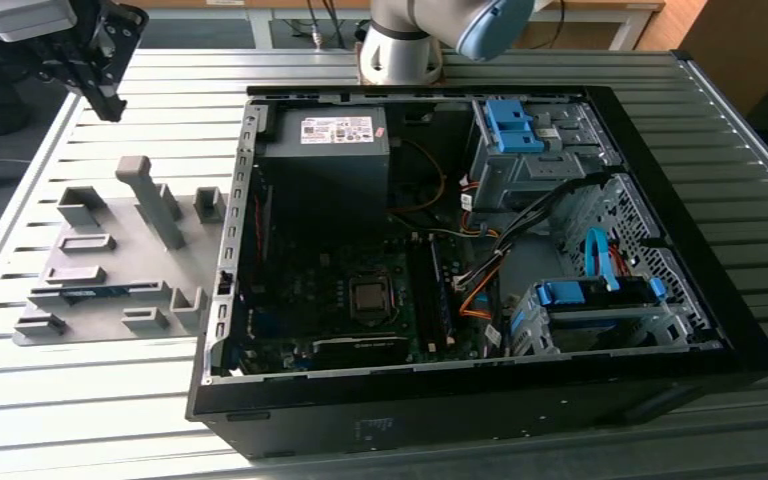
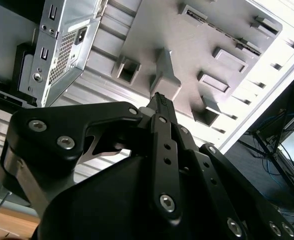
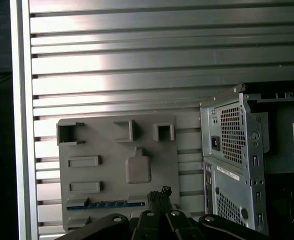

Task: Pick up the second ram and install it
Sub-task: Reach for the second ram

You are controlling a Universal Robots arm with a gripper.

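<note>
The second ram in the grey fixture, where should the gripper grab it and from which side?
Probably its exposed upper long edge, near mid-length, coming straight down. The second ram seems set on edge in a slot of the grey fixture, so only its thin top strip is free to pinch across.

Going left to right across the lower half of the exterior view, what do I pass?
The second ram on the grey fixture plate → processor socket → orange cables → blue drive caddy.
</note>
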